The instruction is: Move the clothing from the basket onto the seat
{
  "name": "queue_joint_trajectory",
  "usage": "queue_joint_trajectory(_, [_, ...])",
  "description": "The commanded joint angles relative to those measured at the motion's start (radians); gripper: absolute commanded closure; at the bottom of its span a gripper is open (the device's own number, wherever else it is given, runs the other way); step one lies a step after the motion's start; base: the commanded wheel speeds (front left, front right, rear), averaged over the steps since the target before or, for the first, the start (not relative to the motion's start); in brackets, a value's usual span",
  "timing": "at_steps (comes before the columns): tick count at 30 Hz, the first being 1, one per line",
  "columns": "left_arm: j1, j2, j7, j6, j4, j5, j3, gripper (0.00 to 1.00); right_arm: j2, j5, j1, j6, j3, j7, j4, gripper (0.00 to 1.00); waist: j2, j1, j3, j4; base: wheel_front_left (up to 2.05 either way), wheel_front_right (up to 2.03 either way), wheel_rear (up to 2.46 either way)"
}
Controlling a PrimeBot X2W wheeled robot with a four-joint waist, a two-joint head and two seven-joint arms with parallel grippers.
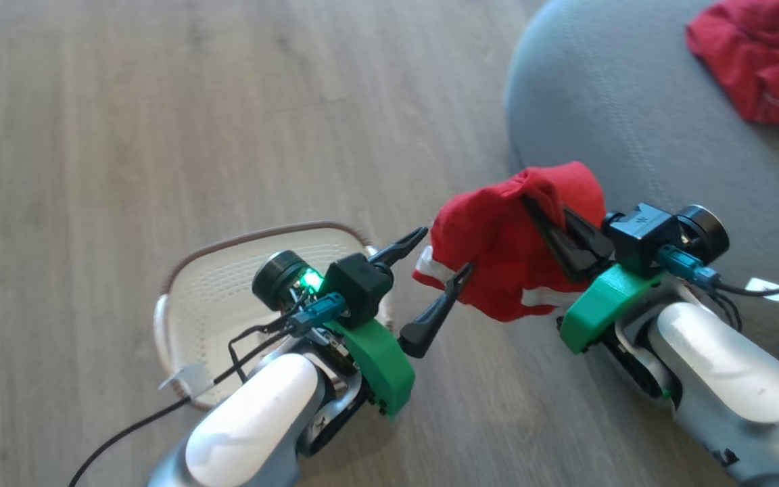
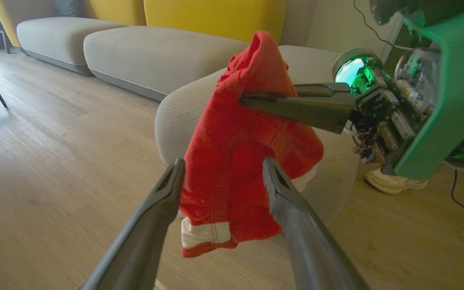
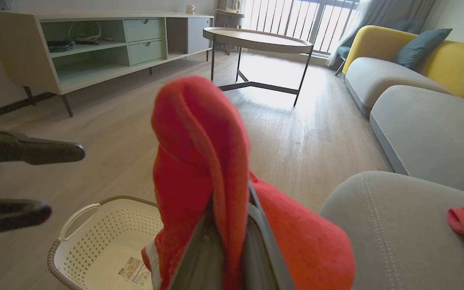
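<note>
A red garment with white stripes (image 1: 498, 257) hangs in the air between the basket and the seat, with my right gripper (image 1: 531, 203) shut on its top fold. My left gripper (image 1: 445, 251) is open, its fingers on either side of the cloth's lower edge (image 2: 216, 225). The cream basket (image 1: 227, 297) stands on the floor under my left wrist and holds nothing but a sticker (image 3: 135, 270). A second red garment (image 1: 761, 61) lies on the grey seat (image 1: 633, 135). The right wrist view shows the held cloth (image 3: 199, 153) draped over my shut fingers.
Wooden floor surrounds the basket. A grey and yellow sofa (image 3: 425, 121) runs behind the seat. A round table (image 3: 256, 40) and a low cabinet (image 3: 95, 44) stand farther off. A pale shoe (image 2: 393, 183) rests by the seat's base.
</note>
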Motion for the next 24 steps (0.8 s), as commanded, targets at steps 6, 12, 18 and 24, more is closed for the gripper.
queue_joint_trajectory(6, [-0.036, -0.003, -0.003, -0.004, -0.021, 0.001, 0.008, 0.0, -0.018, -0.018, 0.049, 0.007, -0.075, -0.005, -0.057, 1.0, 0.0, 0.0, 0.023, -0.125, 0.0, 0.0, 0.0])
queue_joint_trajectory(12, [-0.037, -0.005, -0.001, -0.005, -0.018, 0.0, -0.007, 0.0, -0.018, -0.032, 0.088, 0.007, -0.122, -0.002, -0.074, 1.0, 0.0, 0.0, 0.035, -0.151, 0.0, 0.0, 0.0])
queue_joint_trajectory(18, [-0.05, -0.002, 0.006, -0.005, -0.024, 0.001, -0.014, 0.0, -0.016, -0.043, 0.112, 0.007, -0.169, -0.002, -0.093, 1.0, 0.0, 0.0, 0.071, -0.141, 0.0, 0.0, 0.0])
queue_joint_trajectory(24, [-0.085, 0.012, 0.025, -0.002, -0.041, 0.013, -0.013, 0.0, -0.007, -0.046, 0.112, 0.007, -0.246, -0.004, -0.104, 1.0, 0.0, 0.0, 0.163, -0.111, 0.0, 0.0, 0.0])
